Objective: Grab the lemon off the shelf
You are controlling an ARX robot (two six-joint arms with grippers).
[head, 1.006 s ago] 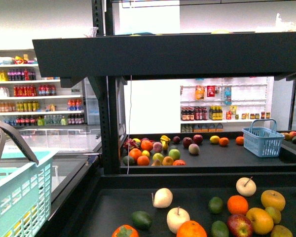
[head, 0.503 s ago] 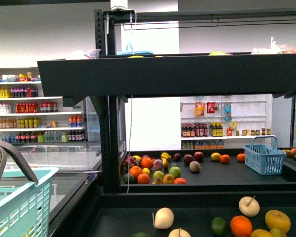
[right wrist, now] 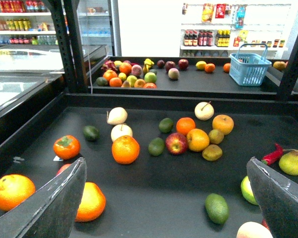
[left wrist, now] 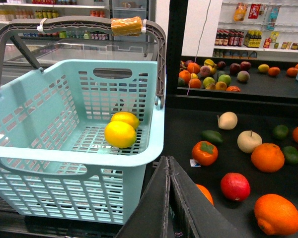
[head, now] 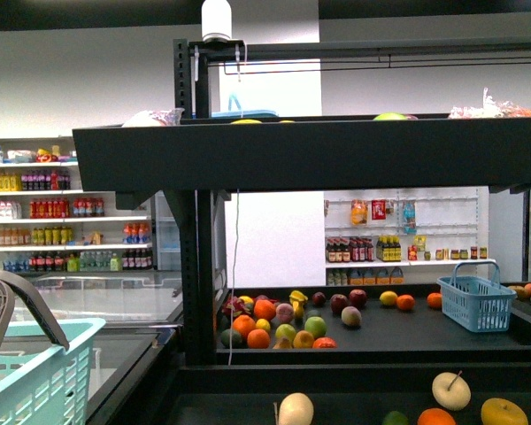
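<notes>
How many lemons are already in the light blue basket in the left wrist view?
2: both lemons lie touching on the floor of the light blue basket, one in front, one behind it. None appears hidden.

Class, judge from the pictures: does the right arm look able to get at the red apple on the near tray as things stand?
Probably yes. The right gripper hangs open above the shelf tray, and the red apple lies ahead of it with bare tray between. Only neighbouring fruit, a lime and a yellow fruit, crowd its sides.

Two lemons (left wrist: 121, 130) lie touching in the light-blue basket (left wrist: 49, 106) (grey handle raised); fruit dots the shelf (left wrist: 188, 136) beside it.
</notes>
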